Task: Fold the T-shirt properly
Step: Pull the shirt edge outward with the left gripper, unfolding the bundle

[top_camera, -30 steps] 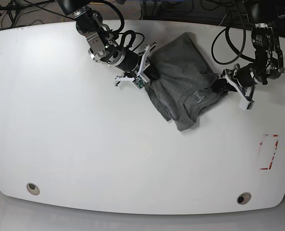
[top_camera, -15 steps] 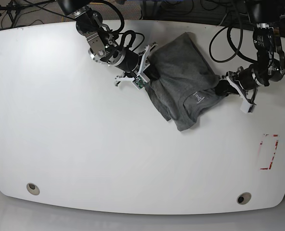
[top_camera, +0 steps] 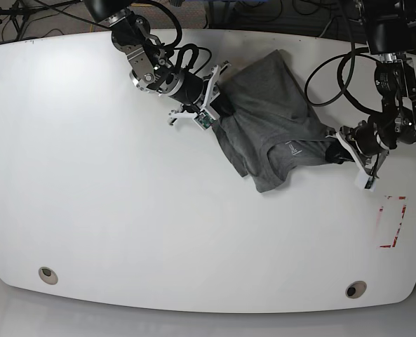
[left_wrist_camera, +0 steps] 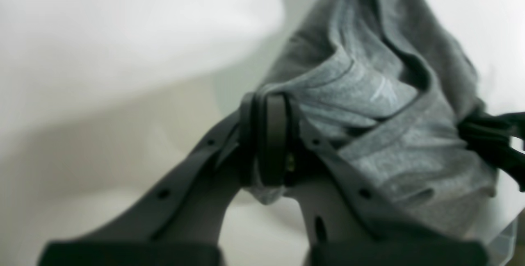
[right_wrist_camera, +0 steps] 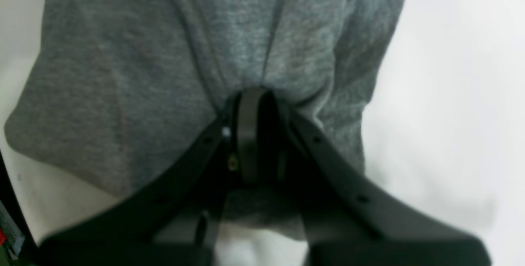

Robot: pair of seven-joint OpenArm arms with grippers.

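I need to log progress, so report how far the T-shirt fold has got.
Done: nothing neat yet; the T-shirt lies bunched and creased on the table. In hand: both grippers pinch it, the right gripper at one edge and the left gripper near the collar, jaws closed on cloth, as if spreading it. Left: flattening it, then every fold.

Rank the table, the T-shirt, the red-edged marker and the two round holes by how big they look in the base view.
1. Table
2. T-shirt
3. Red-edged marker
4. The two round holes, which look about alike, so neither is ranked over the other.
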